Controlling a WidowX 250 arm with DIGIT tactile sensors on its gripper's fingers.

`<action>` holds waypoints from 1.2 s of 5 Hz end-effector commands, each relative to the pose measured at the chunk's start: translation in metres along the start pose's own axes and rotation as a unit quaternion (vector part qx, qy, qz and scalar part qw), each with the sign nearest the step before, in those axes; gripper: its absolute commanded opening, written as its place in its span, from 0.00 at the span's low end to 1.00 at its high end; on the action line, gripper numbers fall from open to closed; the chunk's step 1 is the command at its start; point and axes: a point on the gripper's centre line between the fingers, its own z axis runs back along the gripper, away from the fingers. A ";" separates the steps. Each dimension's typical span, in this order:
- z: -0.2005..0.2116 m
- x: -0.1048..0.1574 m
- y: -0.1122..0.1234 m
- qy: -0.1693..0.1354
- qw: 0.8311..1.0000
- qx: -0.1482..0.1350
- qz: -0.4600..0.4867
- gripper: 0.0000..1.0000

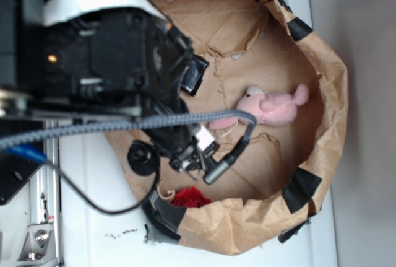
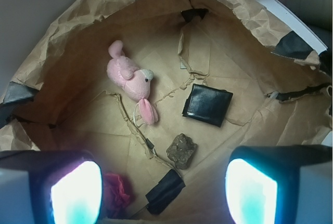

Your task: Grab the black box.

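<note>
Landmark = black box (image 2: 207,104), lying flat on the paper floor w/ open floor all round; nothing on top, clear from above. Gripper (image 2: 164,193) fingers spread wide, well short of the box. Brown block (image 2: 181,150) sits between box & gripper, near the box but apart. Pink plush bird (image 2: 132,81) to the box's left, apart, w/ bare floor between. Red cloth (image 2: 117,190) & black tape patch (image 2: 165,193) further off, by the gripper. Crumpled paper wall (image 2: 244,21) rises well back behind & right of the box, leaving side entry free there.
</note>
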 end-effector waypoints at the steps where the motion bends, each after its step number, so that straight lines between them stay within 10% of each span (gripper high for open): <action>1: 0.010 0.010 0.007 -0.016 1.000 -0.010 0.011 1.00; 3: -0.039 0.023 -0.004 -0.021 0.999 -0.040 -0.012 1.00; 6: -0.085 0.035 0.028 -0.041 0.999 0.031 0.003 1.00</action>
